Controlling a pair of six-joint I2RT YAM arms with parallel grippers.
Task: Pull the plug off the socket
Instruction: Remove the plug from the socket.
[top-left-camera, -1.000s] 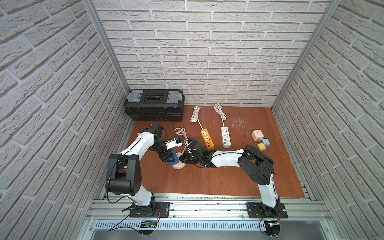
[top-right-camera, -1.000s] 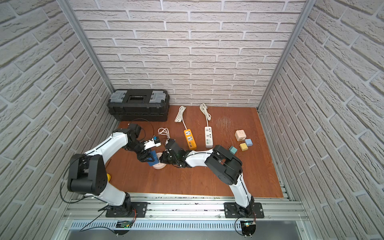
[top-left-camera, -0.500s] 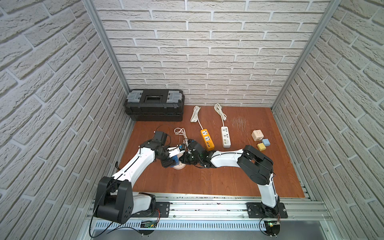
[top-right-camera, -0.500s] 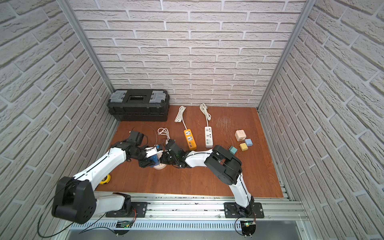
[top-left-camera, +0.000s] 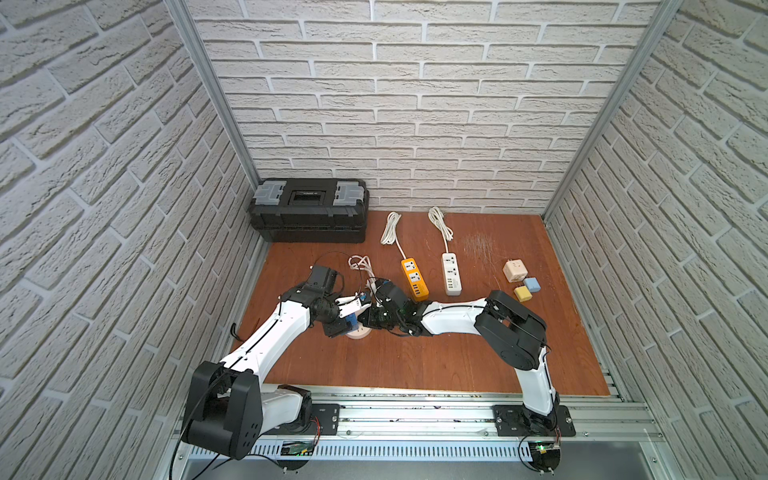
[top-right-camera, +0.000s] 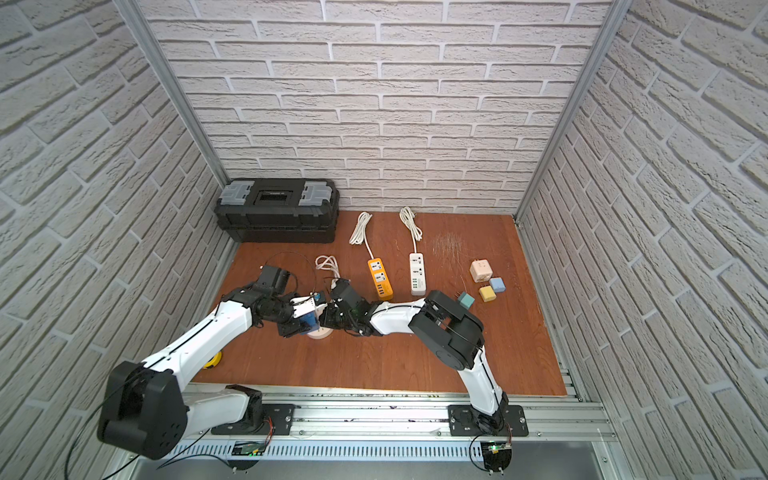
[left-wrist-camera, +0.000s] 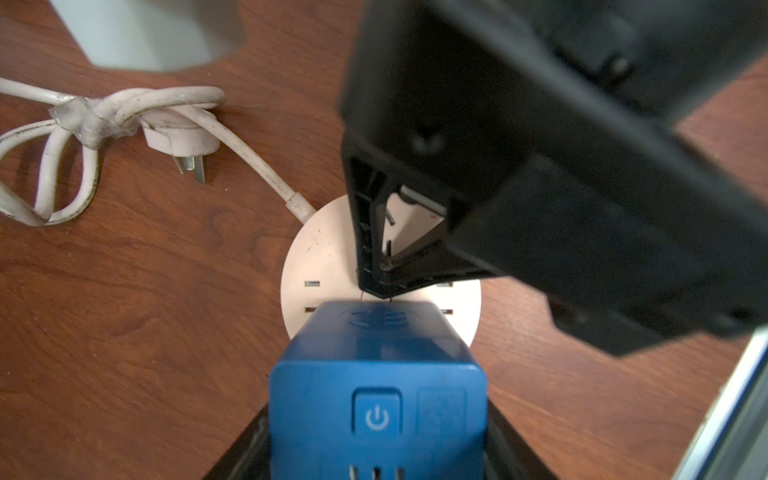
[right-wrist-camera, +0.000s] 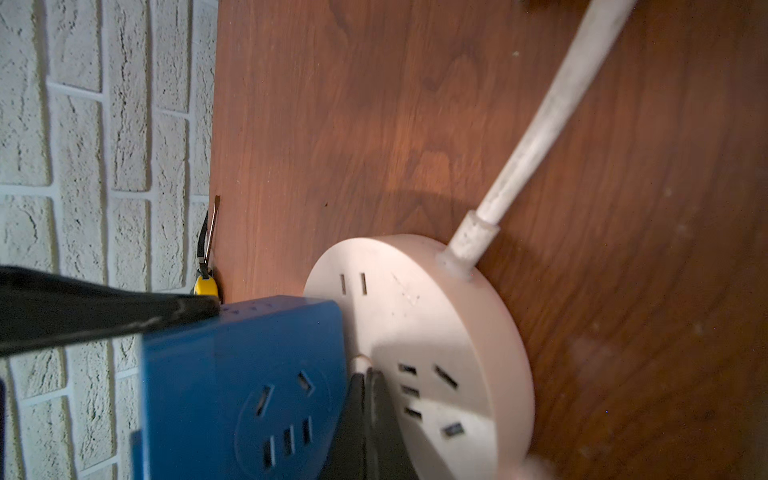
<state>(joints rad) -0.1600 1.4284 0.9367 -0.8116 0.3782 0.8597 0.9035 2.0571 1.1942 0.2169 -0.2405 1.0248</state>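
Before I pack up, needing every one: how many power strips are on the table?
3: orange strip and white strip side by side near the back, round socket under the blue plug. None looks hidden.

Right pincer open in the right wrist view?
No, the right pincer has both fingers pressed together, their tips against the face of the round socket.

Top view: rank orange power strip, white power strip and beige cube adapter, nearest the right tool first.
1. orange power strip, just behind the right tool
2. white power strip, beside the orange one, further right
3. beige cube adapter, far right
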